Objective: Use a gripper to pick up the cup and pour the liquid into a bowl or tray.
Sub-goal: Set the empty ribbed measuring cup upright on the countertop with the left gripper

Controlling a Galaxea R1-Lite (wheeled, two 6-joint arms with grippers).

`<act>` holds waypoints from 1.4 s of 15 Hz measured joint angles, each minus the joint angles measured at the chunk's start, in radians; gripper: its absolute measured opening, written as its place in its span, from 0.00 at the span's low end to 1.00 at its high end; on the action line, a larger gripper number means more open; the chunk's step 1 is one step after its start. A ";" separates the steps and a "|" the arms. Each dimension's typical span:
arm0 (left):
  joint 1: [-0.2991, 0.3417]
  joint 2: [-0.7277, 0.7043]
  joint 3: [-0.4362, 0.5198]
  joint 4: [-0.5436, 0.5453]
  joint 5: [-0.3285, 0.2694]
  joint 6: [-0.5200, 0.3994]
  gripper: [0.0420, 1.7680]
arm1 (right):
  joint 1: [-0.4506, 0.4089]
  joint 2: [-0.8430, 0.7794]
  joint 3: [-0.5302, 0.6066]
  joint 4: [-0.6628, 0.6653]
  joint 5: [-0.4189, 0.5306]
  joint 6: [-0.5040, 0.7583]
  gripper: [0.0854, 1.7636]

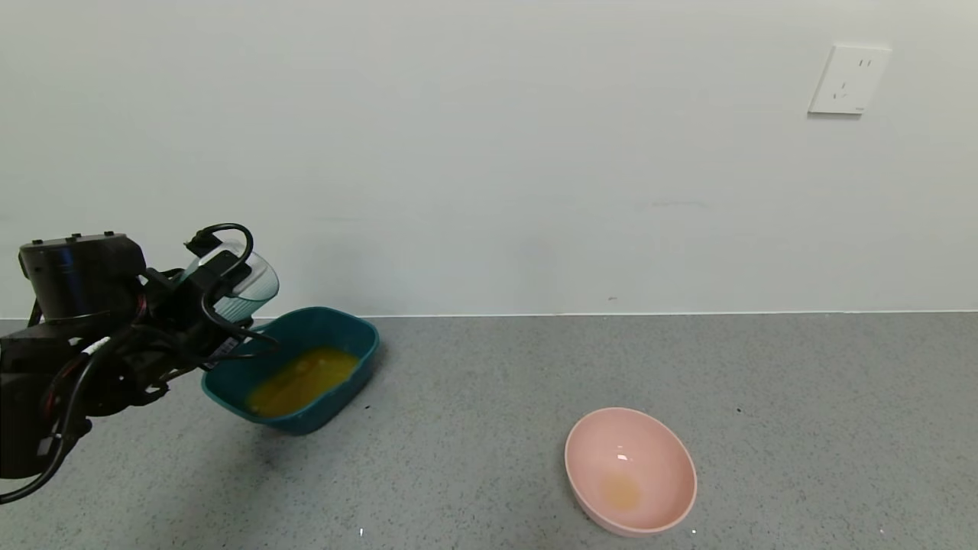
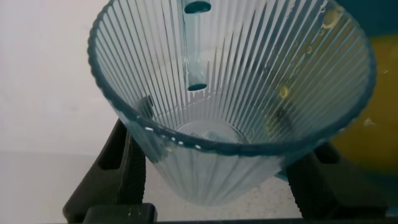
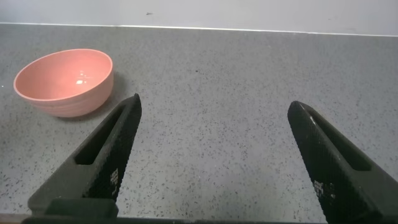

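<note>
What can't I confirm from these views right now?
- Head view: left gripper fingertips, hidden by cables and the cup.
- Head view: right gripper, out of frame.
- Left wrist view: tub, cut off by the edge and blocked by the cup.

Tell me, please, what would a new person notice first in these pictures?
First, the left gripper at the left of the counter, its jaws shut on the tilted, nearly empty cup above the dark teal tub. Next, the orange liquid pooled inside that tub. Then the pink bowl, standing apart to the right.
</note>
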State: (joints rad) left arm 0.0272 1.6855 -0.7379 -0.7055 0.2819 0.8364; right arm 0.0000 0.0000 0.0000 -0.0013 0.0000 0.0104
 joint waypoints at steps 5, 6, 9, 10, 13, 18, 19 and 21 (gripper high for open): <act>-0.013 -0.004 -0.010 0.009 -0.151 -0.269 0.71 | 0.000 0.000 0.000 0.000 0.000 0.000 0.97; -0.011 -0.004 -0.010 0.008 -0.196 -0.331 0.71 | 0.000 0.000 0.000 0.000 0.000 0.000 0.97; -0.006 -0.002 -0.001 0.000 -0.298 -0.501 0.71 | 0.000 0.000 0.000 0.000 0.000 0.000 0.97; -0.005 -0.002 0.002 0.000 -0.332 -0.531 0.71 | 0.000 0.000 0.000 0.000 0.000 0.000 0.97; -0.012 -0.001 0.023 -0.002 -0.445 -0.603 0.71 | 0.000 0.000 0.000 0.000 0.000 0.000 0.97; -0.100 0.045 0.054 -0.078 -0.449 -0.733 0.71 | 0.000 0.000 0.000 0.000 0.000 0.000 0.97; -0.119 0.059 0.056 -0.104 -0.448 -0.754 0.71 | 0.000 0.000 0.000 0.000 0.000 0.000 0.97; -0.165 0.090 0.064 -0.140 -0.440 -0.787 0.71 | 0.000 0.000 0.000 0.000 0.000 0.000 0.97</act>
State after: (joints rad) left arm -0.1381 1.7755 -0.6734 -0.8455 -0.1577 0.0489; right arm 0.0000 0.0000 0.0000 -0.0013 0.0000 0.0109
